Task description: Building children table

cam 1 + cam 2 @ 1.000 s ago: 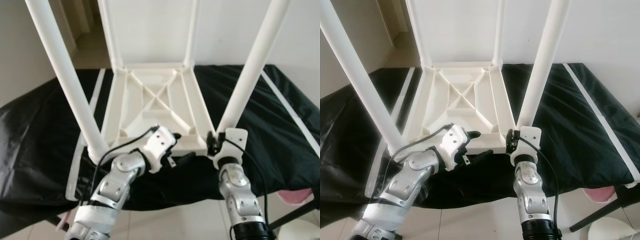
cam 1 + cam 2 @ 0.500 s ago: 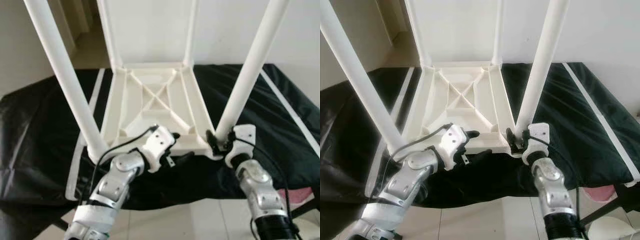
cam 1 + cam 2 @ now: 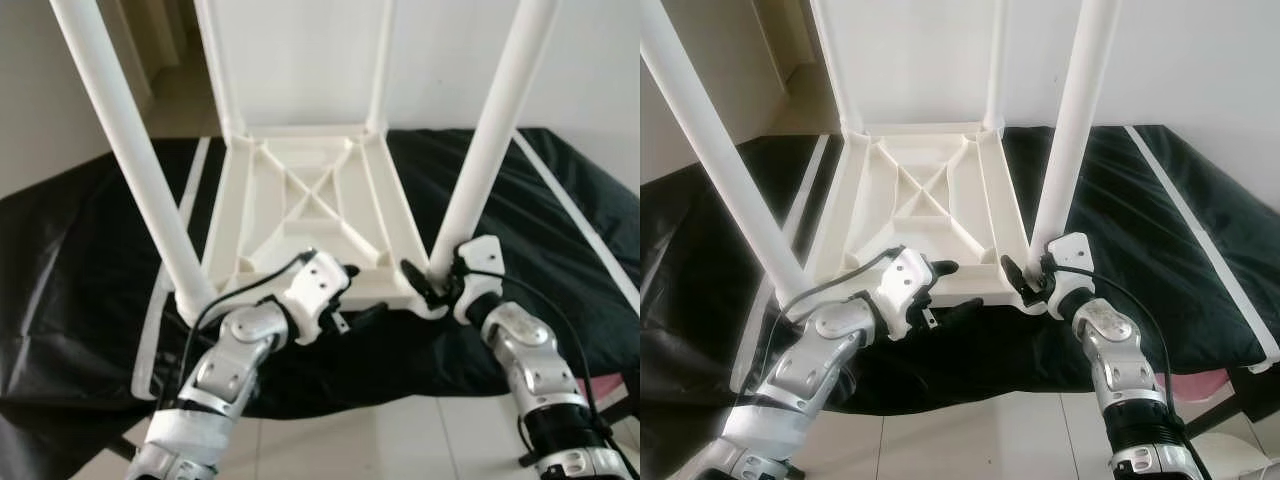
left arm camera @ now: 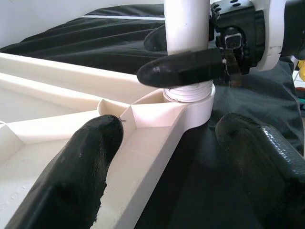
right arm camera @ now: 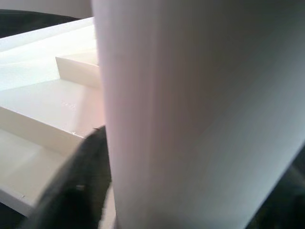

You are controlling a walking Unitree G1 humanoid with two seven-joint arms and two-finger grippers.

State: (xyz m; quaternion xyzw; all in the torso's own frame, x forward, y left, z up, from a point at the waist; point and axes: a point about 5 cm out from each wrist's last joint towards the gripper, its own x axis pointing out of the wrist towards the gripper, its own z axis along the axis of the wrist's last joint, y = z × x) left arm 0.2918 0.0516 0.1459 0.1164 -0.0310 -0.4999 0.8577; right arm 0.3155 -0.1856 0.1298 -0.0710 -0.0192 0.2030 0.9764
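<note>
A white children's table (image 3: 310, 205) lies upside down on the black cloth, its ribbed underside facing up and its legs standing upward. My right gripper (image 3: 436, 280) is shut on the base of the near right leg (image 3: 490, 140), just above the threaded corner socket (image 4: 188, 98). That leg (image 5: 190, 114) looms large in the right wrist view, with a black finger (image 5: 76, 191) beside it. My left gripper (image 4: 171, 176) is open and straddles the table's near rim (image 4: 143, 157), one finger inside the frame and one over the cloth. The near left leg (image 3: 130, 170) stands in its corner.
The black cloth (image 3: 70, 290) covers a low platform, with white strips (image 3: 1200, 250) lying on it at left and right. Tiled floor (image 3: 980, 430) lies just below the near edge. A pink object (image 3: 1195, 385) and a white round thing (image 3: 1230, 455) sit at lower right.
My right forearm has swung out to the right and its gripper has turned around the leg's base. The near right leg now stands a little more upright. The left arm has not moved.
</note>
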